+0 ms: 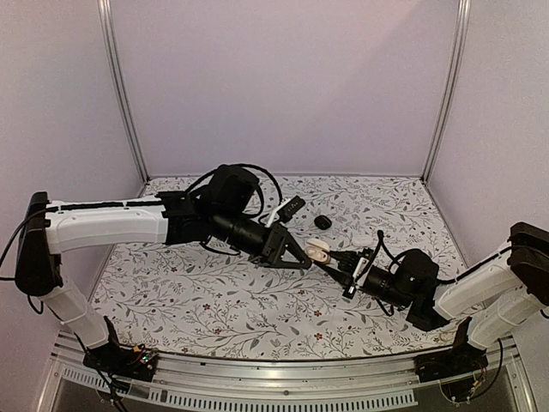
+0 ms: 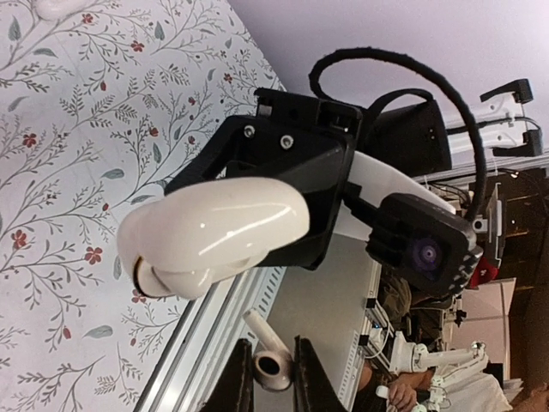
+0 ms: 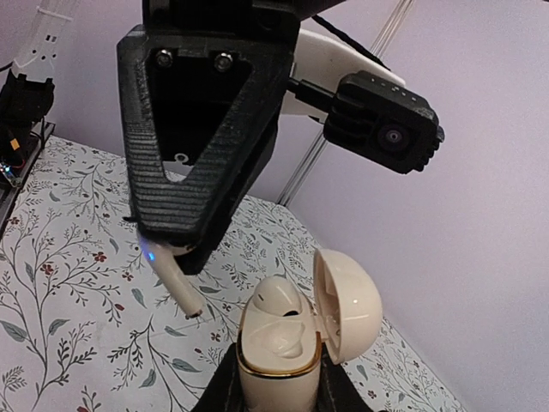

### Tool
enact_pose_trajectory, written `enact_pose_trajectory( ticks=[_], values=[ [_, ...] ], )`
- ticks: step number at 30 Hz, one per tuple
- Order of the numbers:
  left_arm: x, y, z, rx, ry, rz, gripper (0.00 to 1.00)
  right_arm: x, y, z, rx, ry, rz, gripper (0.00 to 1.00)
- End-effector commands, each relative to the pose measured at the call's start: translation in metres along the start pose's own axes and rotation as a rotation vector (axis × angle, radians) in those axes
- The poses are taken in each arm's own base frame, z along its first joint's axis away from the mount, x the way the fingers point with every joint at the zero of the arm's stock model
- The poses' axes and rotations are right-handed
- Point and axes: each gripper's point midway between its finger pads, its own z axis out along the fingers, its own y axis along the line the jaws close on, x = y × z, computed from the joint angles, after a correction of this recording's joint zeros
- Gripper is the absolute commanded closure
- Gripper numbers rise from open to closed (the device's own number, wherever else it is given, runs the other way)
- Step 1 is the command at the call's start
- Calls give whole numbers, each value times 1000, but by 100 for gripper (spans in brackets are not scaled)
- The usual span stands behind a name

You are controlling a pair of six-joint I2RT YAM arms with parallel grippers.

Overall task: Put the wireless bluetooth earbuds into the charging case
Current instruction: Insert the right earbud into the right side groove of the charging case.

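Note:
My right gripper (image 3: 276, 382) is shut on the base of a cream-white charging case (image 3: 279, 348), held upright with its lid (image 3: 347, 305) swung open. One white earbud (image 3: 276, 300) sits in a slot of the case. My left gripper (image 2: 273, 359) is shut on a second white earbud (image 2: 273, 365) by its head. In the right wrist view its stem (image 3: 176, 283) hangs down just left of the case opening, apart from it. From above, the left gripper (image 1: 300, 260) and the right gripper (image 1: 333, 257) meet over the table's middle, with the case (image 1: 318, 251) between them.
A small black rounded object (image 1: 322, 222) lies on the floral tablecloth (image 1: 214, 300) behind the grippers. Purple walls and metal posts (image 1: 120, 86) close in the back and sides. An aluminium rail (image 1: 283, 382) runs along the near edge.

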Motion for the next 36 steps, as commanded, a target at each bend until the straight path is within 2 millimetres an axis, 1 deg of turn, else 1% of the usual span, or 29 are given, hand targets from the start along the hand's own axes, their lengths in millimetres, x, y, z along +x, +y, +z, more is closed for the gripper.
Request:
enact_pose_trajectory(
  ticks=[1, 10, 19, 27, 36],
  values=[
    [-14, -6, -2, 32, -36, -39, 100, -6, -6, -1, 55, -13, -36, 100],
    [-21, -5, -3, 32, -57, -59, 100, -5, 3, 2, 59, 3, -84, 100],
    [-23, -1, -1, 27, -56, -75, 100, -7, 4, 3, 58, -1, -90, 100],
    [-27, -4, 2, 37, -54, -70, 100, -8, 6, 5, 52, -2, -93, 100],
    [-25, -2, 6, 45, -34, -80, 100, -6, 9, 9, 46, 7, -85, 100]
  ],
)
